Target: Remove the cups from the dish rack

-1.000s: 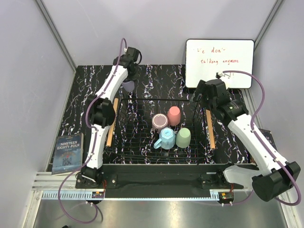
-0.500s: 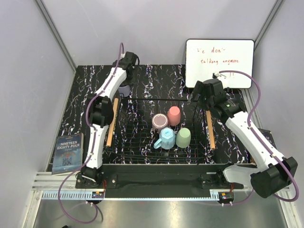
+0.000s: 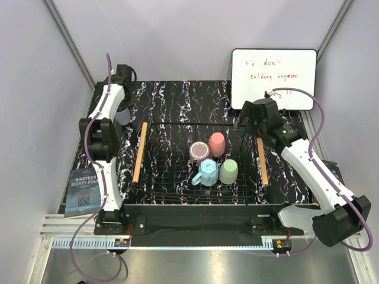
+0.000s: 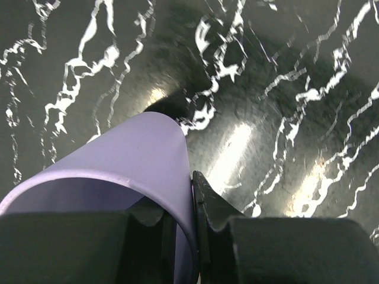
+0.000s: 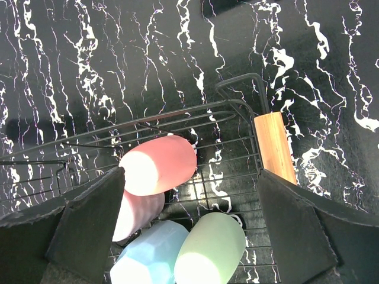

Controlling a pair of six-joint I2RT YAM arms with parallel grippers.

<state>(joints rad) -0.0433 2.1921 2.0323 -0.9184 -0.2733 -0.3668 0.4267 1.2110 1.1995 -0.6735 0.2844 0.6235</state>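
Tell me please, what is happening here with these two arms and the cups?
The cups are being unloaded from the dish rack. The left hand grips the lavender cup by its wall at the far left of the table, outside the rack. The right hand is open above the rack's far right corner. The pink cup, mauve-brown cup, light blue mug and pale green cup sit in the rack.

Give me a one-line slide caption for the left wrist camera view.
Left arm's jaws clamp the wall of the lavender cup over the black marbled tabletop.
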